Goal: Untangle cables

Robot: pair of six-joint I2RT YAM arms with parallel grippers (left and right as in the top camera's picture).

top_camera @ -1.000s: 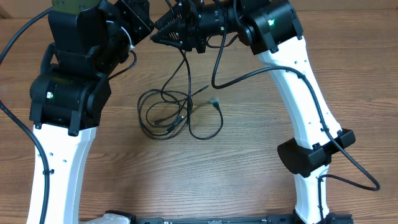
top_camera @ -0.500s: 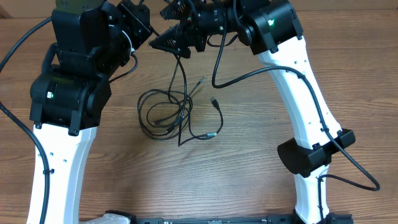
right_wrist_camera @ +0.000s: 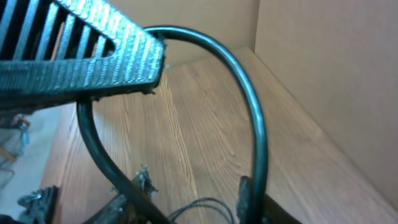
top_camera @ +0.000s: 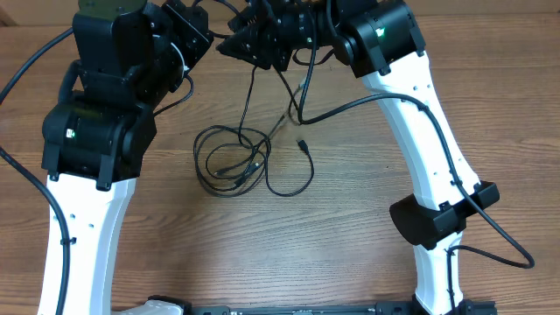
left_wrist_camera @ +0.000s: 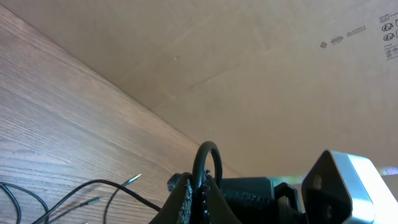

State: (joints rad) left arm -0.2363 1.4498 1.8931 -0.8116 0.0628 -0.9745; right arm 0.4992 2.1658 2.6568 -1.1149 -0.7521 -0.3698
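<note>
Left gripper (left_wrist_camera: 200, 190) is pressed together, and a short loop of one of the cables (top_camera: 234, 163) stands up out of its closed tips, pinched there. It sits at the far end of the worktop (top_camera: 350, 227), close to the cardboard wall (left_wrist_camera: 249, 74), and nearly nose to nose with the right gripper (top_camera: 251, 45).

From above, a thin black strand hangs below the right gripper and runs down to the pile. The wrist view shows only one ribbed finger (right_wrist_camera: 81, 56), with a black cord arcing close under and past it. I cannot tell whether that gripper is spread or clamped on anything.

Most of the cables lie on the wooden worktop between the two arms, nearer the left one. They form a loose round coil of several overlapping turns, with a small knot of crossings on its right side. One strand leaves the coil and sweeps out to the right in an open curve, ending in a small plug (top_camera: 302, 145) that lies on the wood just right of the coil. Another thin end points up and away from the coil toward the grippers.

A thicker black wire (top_camera: 350, 103) belonging to the right arm droops in a loop beside those raised strands and runs back to the white arm link; it is apart from the coil.
</note>
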